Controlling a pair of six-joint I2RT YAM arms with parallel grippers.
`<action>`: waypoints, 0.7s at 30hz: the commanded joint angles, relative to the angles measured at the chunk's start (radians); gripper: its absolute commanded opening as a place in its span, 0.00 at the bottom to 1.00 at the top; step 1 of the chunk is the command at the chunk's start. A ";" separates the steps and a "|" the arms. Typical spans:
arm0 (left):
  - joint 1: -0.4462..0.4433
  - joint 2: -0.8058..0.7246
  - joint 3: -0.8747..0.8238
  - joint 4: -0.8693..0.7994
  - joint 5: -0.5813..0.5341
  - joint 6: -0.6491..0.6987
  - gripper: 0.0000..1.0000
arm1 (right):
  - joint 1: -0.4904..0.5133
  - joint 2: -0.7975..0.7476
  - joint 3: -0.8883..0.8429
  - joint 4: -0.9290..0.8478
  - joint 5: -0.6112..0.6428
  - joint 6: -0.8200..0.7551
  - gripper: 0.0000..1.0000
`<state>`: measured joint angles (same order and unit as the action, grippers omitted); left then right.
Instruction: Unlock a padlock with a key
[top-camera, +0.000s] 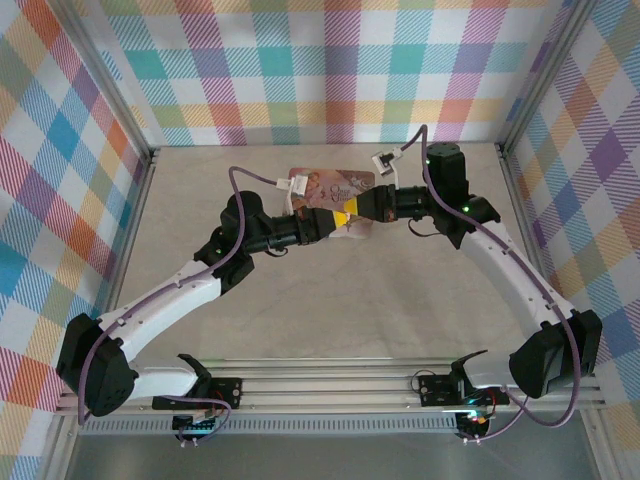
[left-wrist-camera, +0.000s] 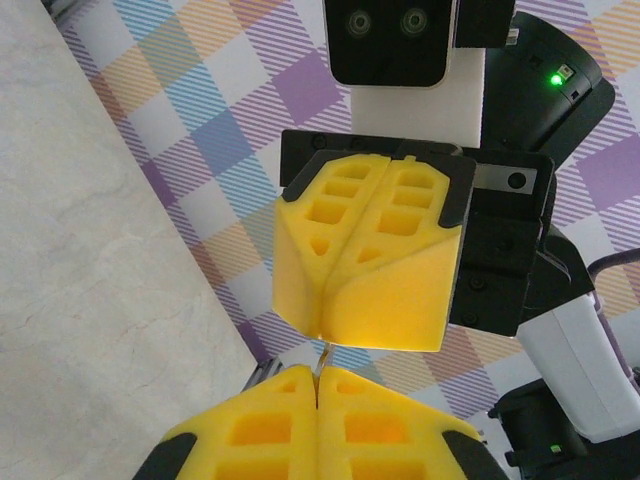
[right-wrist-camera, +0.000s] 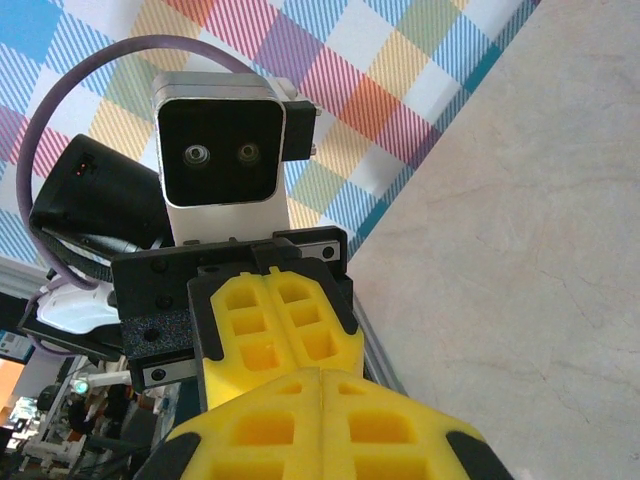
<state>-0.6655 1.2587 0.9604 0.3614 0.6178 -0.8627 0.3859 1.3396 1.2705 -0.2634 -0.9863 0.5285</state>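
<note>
Room first, reckoned from the tin (top-camera: 330, 183). Left of it we see bare table (top-camera: 190, 210) running to the left wall (top-camera: 50, 180) of plaid cloth. Behind it a narrow strip of table ends at the back wall (top-camera: 320, 70). Right of it the bare top reaches the right wall (top-camera: 600, 180). Nearer than the tin, a broad open stretch ends at the metal rail (top-camera: 330, 385).

We count one tin, two arms (top-camera: 180, 290), two grippers, four yellow fingers (left-wrist-camera: 390, 300), and one thin sliver that we take for the key (left-wrist-camera: 322, 358).

Both arms bend inward and meet tip to tip over the tin's near edge, as the top view shows it. The left gripper (top-camera: 338, 221) comes in from the tin's left, its fingers pressed flat together. The right gripper (top-camera: 353, 211) comes in from the tin's right, its fingers likewise pressed together. The key stands in the small gap between the two pairs of fingertips, running from one seam to the other. We cannot tell which pair pinches it.
</note>
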 joint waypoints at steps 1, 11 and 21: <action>-0.008 -0.048 -0.018 -0.012 -0.040 0.042 0.00 | 0.001 -0.020 -0.020 0.016 0.012 0.013 0.13; -0.005 -0.187 -0.119 -0.397 -0.262 0.174 0.00 | 0.019 -0.007 -0.015 -0.172 0.330 -0.039 0.54; -0.003 -0.312 -0.292 -0.628 -0.450 0.183 0.00 | 0.235 0.157 -0.044 -0.296 0.895 -0.029 0.56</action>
<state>-0.6662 0.9844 0.6991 -0.1852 0.2462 -0.6994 0.5713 1.4338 1.2301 -0.4808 -0.3267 0.4938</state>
